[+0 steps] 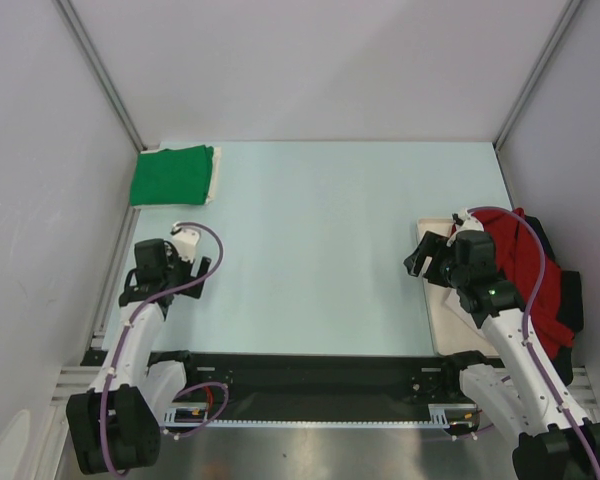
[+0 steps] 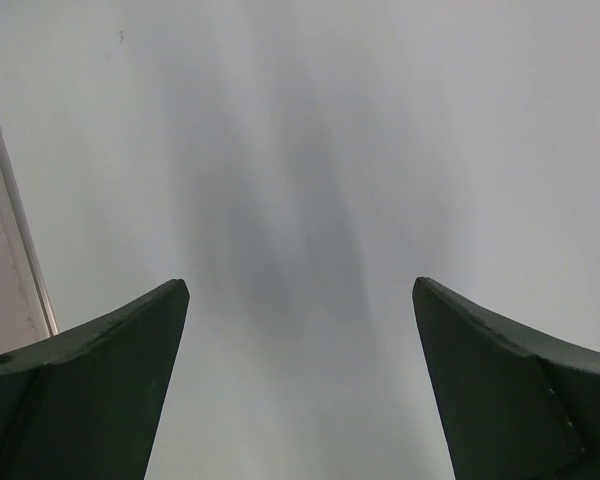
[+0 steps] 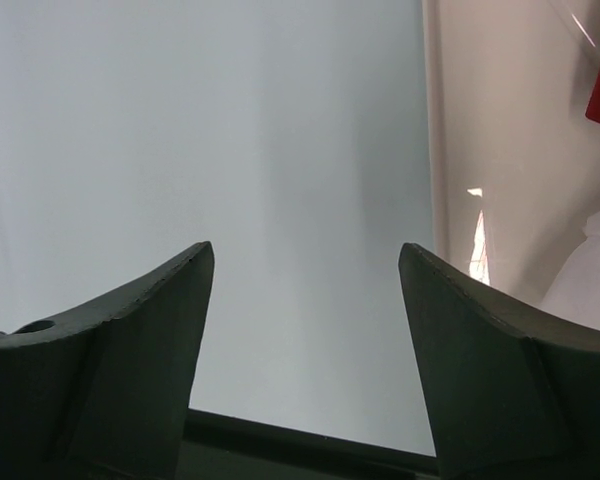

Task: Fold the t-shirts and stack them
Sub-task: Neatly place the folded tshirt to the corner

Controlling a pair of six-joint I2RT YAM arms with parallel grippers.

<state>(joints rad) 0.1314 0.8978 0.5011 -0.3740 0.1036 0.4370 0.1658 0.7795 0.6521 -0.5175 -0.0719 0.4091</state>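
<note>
My left claw (image 2: 300,290): released, jaws wide, over the bench (image 1: 310,250) near its left edge.
My right claw (image 3: 305,255): released, empty, at the tray (image 1: 445,310)'s left rim.
Green tee (image 1: 170,176): folded, far left corner, cream-white tee (image 1: 213,175) peeking out beneath.
Red tee (image 1: 525,270): heaped with dark tee (image 1: 570,295), right edge.
</note>
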